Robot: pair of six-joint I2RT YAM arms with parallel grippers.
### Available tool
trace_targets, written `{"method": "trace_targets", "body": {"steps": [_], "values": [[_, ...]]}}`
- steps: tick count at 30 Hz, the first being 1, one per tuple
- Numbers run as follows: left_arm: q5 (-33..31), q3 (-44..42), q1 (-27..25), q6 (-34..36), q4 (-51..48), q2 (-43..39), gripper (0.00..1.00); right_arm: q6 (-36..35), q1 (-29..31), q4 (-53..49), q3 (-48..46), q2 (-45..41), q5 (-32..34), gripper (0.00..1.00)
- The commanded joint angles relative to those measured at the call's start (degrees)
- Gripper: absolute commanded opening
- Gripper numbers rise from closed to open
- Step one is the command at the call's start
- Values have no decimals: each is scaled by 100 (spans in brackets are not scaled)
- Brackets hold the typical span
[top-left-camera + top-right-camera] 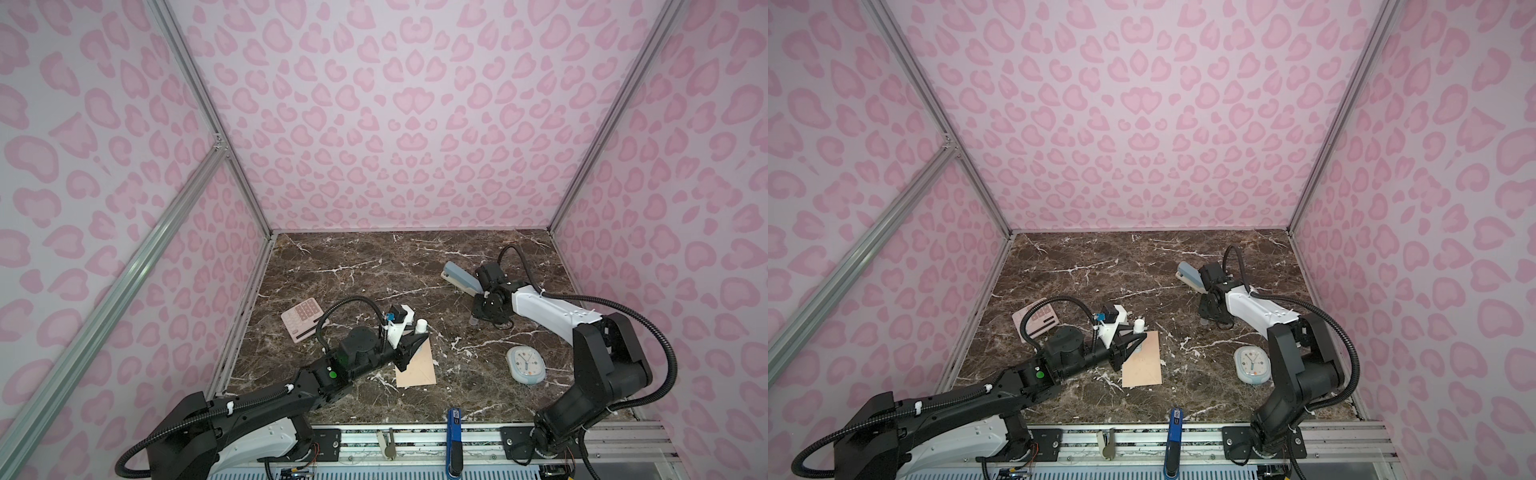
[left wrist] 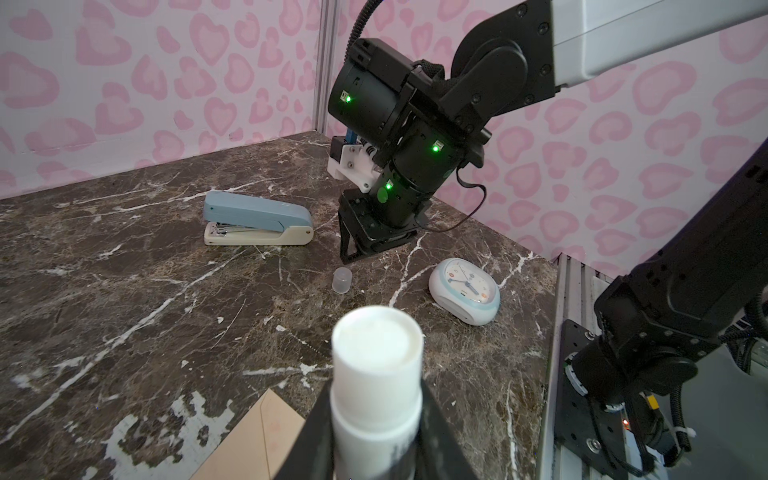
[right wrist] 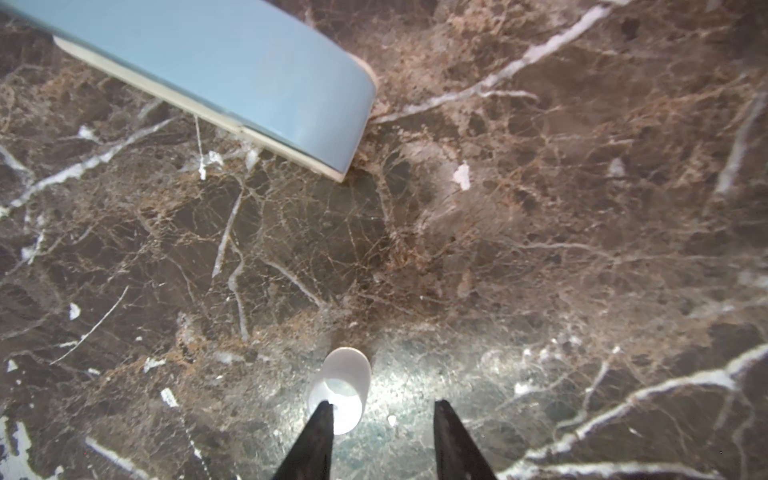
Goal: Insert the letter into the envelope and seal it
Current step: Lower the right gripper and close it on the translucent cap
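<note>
Left tool [image 1: 415, 337] is clamped on a white cylindrical plastic glue stick [image 2: 376, 357] with no cap on the end that shows, just right of the pink keyed plastic calculator [image 1: 301, 320]. Beneath it, also just right of the calculator, the flat peach-orange paper envelope [image 1: 417, 368] lies on the brown marble tabletop [image 1: 374, 270]. Its flap looks folded down, but I cannot tell whether it is stuck. The letter shows nowhere, so it is probably already inside. Well to the right of the calculator, a small translucent plastic cap [image 2: 342, 280] stands upright. The right tool [image 3: 382, 409] hangs over it with its jaws apart and empty, one tip beside the cap.

The envelope should be light, thin and bendy, and apt to skate on the polished stone once glue is rubbed on. It is best pinned flat with pressure on its body near the fold. The flap is best lifted by its pointed tip, since a pinch mid-sheet would crease it.
</note>
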Motion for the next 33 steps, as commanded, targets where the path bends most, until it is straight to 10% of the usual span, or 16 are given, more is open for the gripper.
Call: {"method": "trace_targets", "body": {"steps": [1, 33], "values": [[-22, 52, -8, 34, 216, -33, 3, -113, 92, -125, 127, 127, -46, 43], [-65, -61, -8, -17, 246, -85, 4, -106, 142, -147, 323, 677, -218, 34]]}}
